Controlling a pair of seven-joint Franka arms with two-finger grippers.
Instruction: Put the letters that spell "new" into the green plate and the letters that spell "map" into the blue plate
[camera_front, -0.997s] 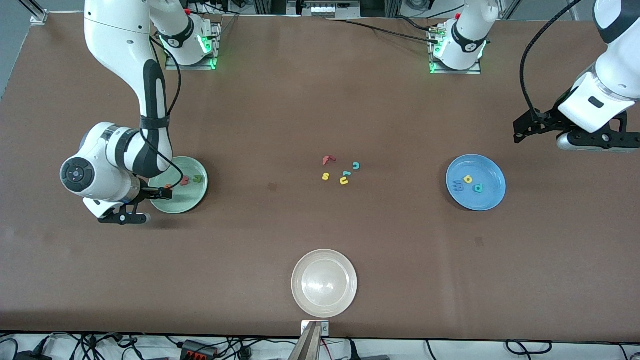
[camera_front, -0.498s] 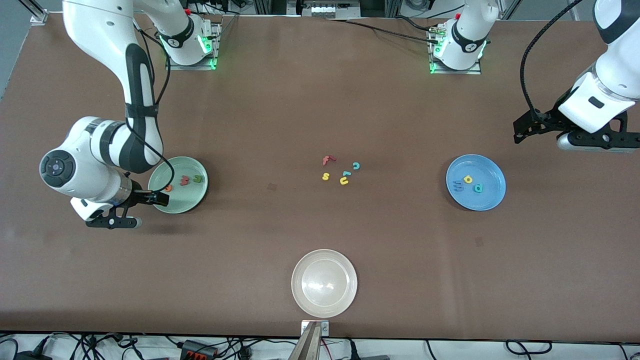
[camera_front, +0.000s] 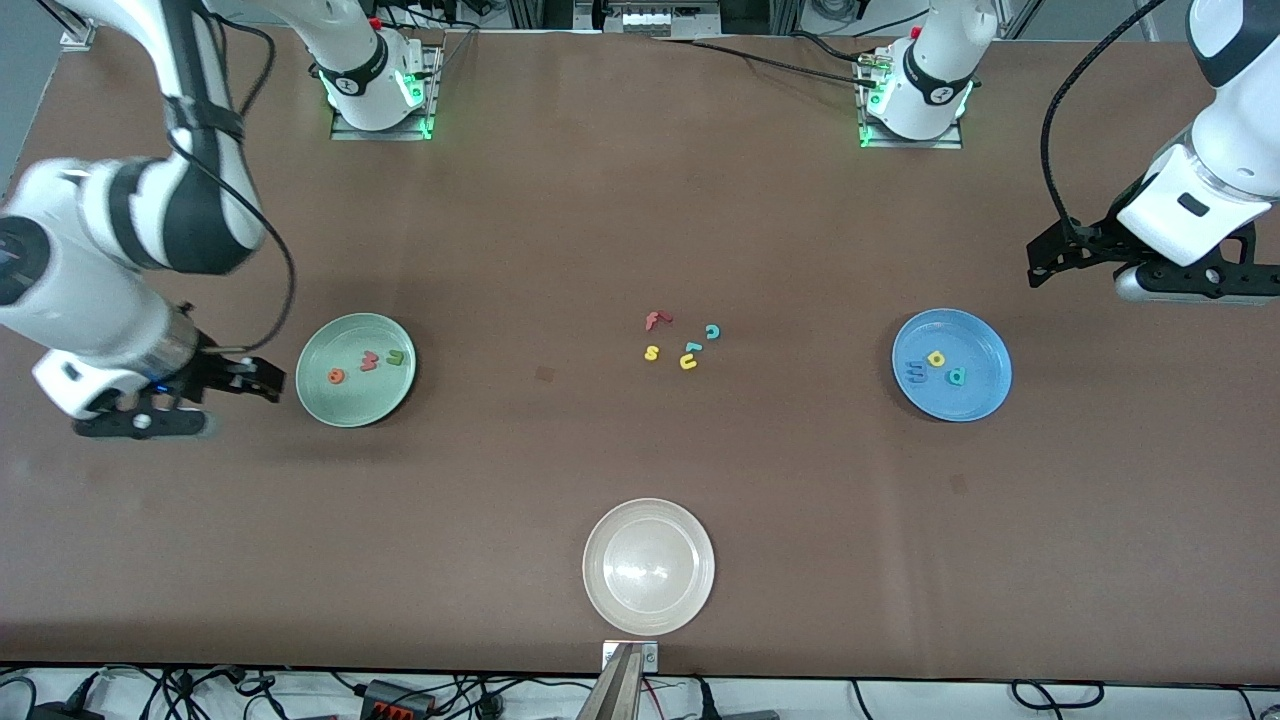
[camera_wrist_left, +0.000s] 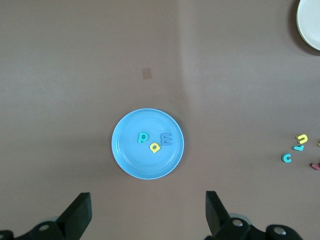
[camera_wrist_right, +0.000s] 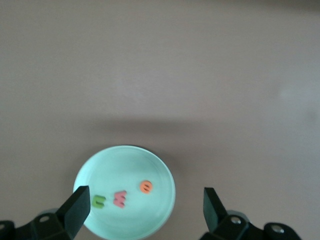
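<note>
1. Now the tabletop (camera_front: 560, 230) reads as a flat, matte brown sheet, smooth apart from a few faint darker marks.
2. Toward the right arm's end lies the green plate (camera_front: 335, 405), round, pale mint, with a raised rim; in it rest the letters that spell "new": a green n (camera_front: 396, 357), a pinkish-red w (camera_front: 370, 360) and a round orange e (camera_front: 336, 376), lying close in a short row and apart from the rim.
3. Toward the left arm's end lies the blue plate (camera_front: 975, 400), same round rimmed shape, bright blue; it holds the letters that spell "map": a blue m (camera_front: 914, 371), a yellow round-bowled letter (camera_front: 936, 358) and a teal one with a stem (camera_front: 956, 376), clustered together.
4. Between the plates, a loose cluster of small letters sits mid-tabletop: red f (camera_front: 655, 320), teal c (camera_front: 712, 331), yellow s (camera_front: 651, 352), yellow u (camera_front: 688, 362).
5. Nearest the front camera sits a glossy whitish-beige plate (camera_front: 600, 590), close to the tabletop edge.
6. Wide bare brown surface surrounds each plate.
7. The right gripper (camera_front: 255, 378), fingers spread and empty, hangs over bare tabletop just beside the green plate; a second ago it was over that plate's rim, and the arm has drawn away toward the tabletop's end.
8. The left gripper (camera_front: 1045, 258), also spread and empty, waits over bare tabletop near the blue plate, unchanged.
</note>
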